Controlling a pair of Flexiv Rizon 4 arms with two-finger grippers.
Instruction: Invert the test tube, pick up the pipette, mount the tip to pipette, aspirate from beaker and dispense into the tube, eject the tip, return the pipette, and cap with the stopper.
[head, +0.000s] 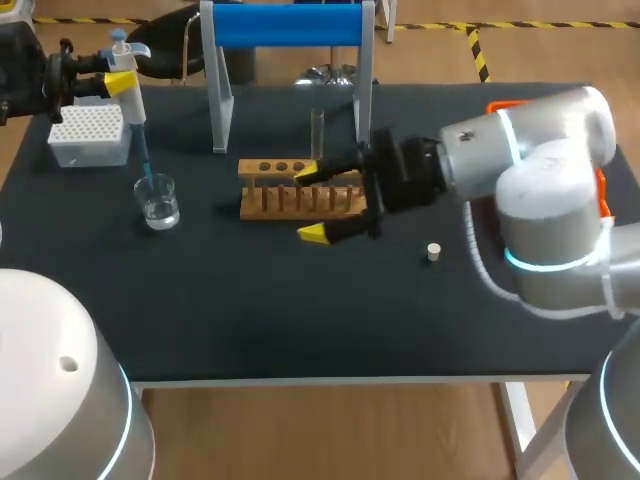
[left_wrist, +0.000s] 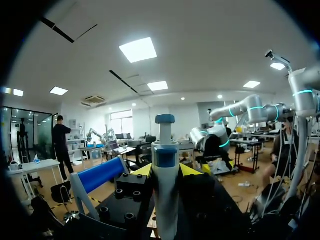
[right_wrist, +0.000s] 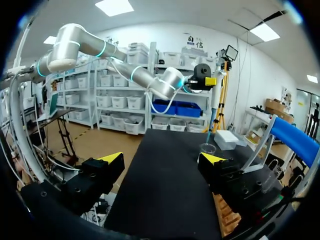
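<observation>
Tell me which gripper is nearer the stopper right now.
Right. The right gripper, jaws open, sits over the rack, a short way from the stopper. The left gripper is far across at the beaker, holding the pipette.

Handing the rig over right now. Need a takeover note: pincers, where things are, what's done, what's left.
Left pincer: shut on the pipette, tip mounted and dipped in the beaker.
Right pincer: open, empty, by the end of the wooden rack.
Tube stands upright at the rack, uncapped. The stopper lies on the mat near the right arm. Tip box far left, blue stand behind the rack.
Done: tube upright, pipette picked up, tip on. Cannot tell if liquid is drawn yet.
Left: dispense into the tube, eject tip, return pipette, cap.
</observation>
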